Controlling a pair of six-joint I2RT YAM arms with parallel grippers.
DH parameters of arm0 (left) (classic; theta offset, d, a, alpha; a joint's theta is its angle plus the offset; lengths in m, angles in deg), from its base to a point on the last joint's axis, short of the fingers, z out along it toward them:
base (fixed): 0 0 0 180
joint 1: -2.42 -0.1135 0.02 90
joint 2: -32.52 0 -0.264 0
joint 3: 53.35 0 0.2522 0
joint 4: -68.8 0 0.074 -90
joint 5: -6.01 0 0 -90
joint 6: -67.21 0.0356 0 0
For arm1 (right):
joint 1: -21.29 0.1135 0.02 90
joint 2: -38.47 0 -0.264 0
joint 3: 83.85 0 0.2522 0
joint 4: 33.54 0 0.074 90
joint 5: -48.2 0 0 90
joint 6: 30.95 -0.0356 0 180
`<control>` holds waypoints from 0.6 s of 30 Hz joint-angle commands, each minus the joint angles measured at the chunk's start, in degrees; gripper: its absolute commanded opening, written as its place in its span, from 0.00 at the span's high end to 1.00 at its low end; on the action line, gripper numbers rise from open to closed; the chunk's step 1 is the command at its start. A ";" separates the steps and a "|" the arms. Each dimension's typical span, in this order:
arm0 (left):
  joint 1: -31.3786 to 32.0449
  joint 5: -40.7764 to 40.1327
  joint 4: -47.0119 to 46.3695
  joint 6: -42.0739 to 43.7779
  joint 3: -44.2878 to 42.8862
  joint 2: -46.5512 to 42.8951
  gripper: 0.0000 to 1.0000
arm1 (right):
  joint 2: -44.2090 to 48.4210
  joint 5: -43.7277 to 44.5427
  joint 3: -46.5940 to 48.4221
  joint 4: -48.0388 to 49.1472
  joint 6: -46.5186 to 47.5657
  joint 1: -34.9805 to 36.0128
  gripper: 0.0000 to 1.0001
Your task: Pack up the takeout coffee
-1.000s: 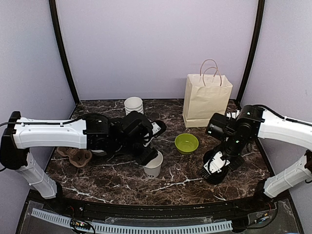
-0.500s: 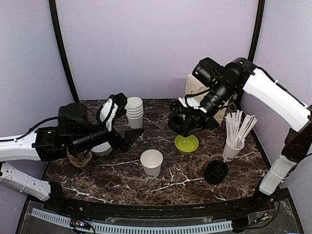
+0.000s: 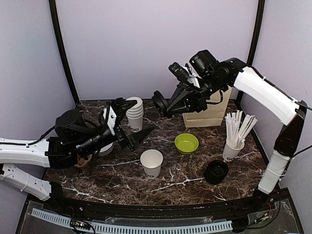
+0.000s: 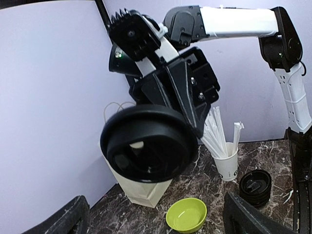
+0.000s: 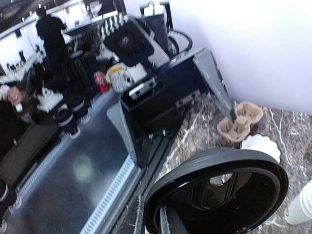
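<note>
Up high, the right gripper (image 3: 168,104) pinches a black lid (image 3: 159,103) over the table (image 3: 195,184), presumably to cap the lidless white cup (image 3: 151,162) at centre. The left gripper (image 3: 135,120) gapes wide, empty, beside the cup stack (image 3: 134,108).

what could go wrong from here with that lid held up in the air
1. The right gripper pinches the black lid at its rim, high over the table; a slip could drop it near the green bowl rather than onto the open cup.
2. The open left gripper hangs by the stack of cups, facing the lid; either arm's next move might topple the stack or clash grippers.
</note>
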 commanded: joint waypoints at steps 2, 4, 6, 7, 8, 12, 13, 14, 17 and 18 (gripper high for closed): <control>0.12 2.66 -11.66 4.09 -0.72 1.67 0.02 | 5.02 -10.08 -9.65 22.70 -17.97 -0.28 0.90; 0.12 2.74 -12.22 4.12 -1.50 2.93 0.02 | 4.63 -10.54 -9.42 21.81 -17.84 -0.28 0.90; 0.12 2.83 -11.85 4.15 -2.42 4.17 0.02 | 5.23 -10.49 -10.34 23.33 -18.85 -0.28 0.89; 0.12 3.06 -11.50 4.18 -3.15 4.99 0.02 | 5.50 -10.68 -10.71 23.86 -19.48 -0.28 0.89; 0.12 3.07 -10.57 4.16 -3.60 5.44 0.01 | 5.53 -10.79 -10.77 24.02 -19.72 -0.28 0.89; 0.12 2.19 -10.57 3.81 -4.86 7.48 0.01 | 5.80 -10.79 -11.04 24.26 -19.89 -0.19 0.88; 0.12 1.47 -10.87 3.79 -5.08 7.90 0.01 | 5.89 -10.88 -11.04 24.22 -19.94 -0.19 0.88; 0.12 1.04 -11.42 3.86 -5.14 8.09 0.01 | 5.89 -10.92 -11.12 24.29 -19.94 -0.19 0.88; 0.12 -0.51 -12.49 3.86 -5.56 8.79 0.01 | 6.12 -10.85 -11.43 24.35 -19.77 -0.19 0.88; 0.12 -0.56 -12.66 3.90 -5.83 8.93 0.02 | 6.15 -10.79 -11.58 24.38 -19.75 -0.19 0.88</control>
